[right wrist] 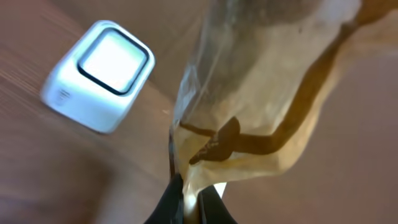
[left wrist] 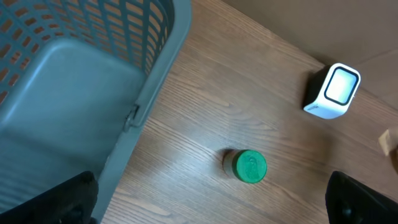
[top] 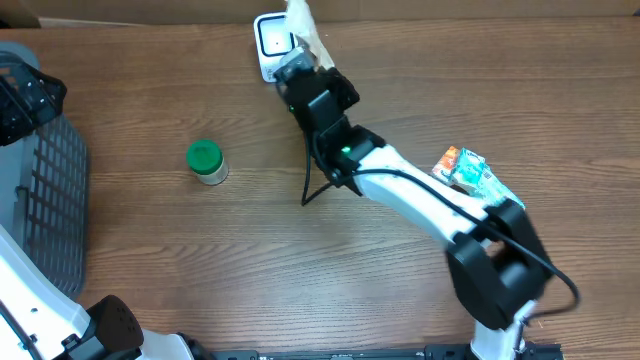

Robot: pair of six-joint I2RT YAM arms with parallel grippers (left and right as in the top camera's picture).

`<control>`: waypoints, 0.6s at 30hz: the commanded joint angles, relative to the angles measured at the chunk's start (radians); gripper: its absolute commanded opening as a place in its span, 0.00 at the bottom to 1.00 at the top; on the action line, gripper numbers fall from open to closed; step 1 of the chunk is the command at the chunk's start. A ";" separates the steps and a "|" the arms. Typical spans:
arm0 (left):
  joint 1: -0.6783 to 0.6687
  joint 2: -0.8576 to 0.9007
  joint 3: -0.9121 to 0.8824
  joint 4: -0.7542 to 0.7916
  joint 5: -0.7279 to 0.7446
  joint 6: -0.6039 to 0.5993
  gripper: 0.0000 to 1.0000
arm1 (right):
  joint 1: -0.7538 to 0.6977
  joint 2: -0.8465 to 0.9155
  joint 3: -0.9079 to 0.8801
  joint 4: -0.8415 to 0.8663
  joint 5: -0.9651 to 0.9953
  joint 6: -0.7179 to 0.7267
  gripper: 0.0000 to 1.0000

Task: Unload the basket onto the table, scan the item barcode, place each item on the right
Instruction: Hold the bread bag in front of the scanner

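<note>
Step in hand: presenting the item to the reader. The right gripper (right wrist: 189,200) is clamped tight on the bottom edge of a translucent tan plastic pouch (right wrist: 267,93), with the fingers pinched together on the film. The pouch is up off the table at the far edge. In the overhead view it is just beside the small white box scanner with a dark-rimmed lit window (top: 272,40), and part of it looks to overlap the scanner. In the right wrist view the scanner (right wrist: 99,78) sits left of the pouch, window tilted up and glowing.

No barcode is visible on the pouch from any view, and I cannot tell which face is turned to the window. My judgement is that the scan is not confirmed yet.

The next move likely calls for a wrist turn or a short shift left, so the printed side squares up with the window. The film is floppy and may fold or glare, so it should move slowly and hold steady.

The left gripper (left wrist: 211,208) has its jaws spread wide and holds nothing. It hangs over the table next to a grey slatted plastic basket (left wrist: 74,81).

Other things on the wood table:
- A small jar with a green round lid (top: 206,160) stands well apart from the scanner.
- A colourful printed snack packet (top: 465,168) lies near the right arm and is untouched.
</note>
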 commanded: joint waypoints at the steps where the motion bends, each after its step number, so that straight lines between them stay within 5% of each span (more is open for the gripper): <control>1: 0.000 -0.008 0.015 0.001 0.008 0.023 1.00 | -0.002 0.068 0.021 0.096 0.100 -0.374 0.04; 6: 0.000 -0.008 0.014 0.001 0.008 0.023 0.99 | -0.003 0.146 0.021 0.292 0.097 -0.504 0.04; 18: 0.000 -0.008 0.015 0.001 0.008 0.023 1.00 | -0.081 0.252 0.034 0.458 -0.025 -0.795 0.04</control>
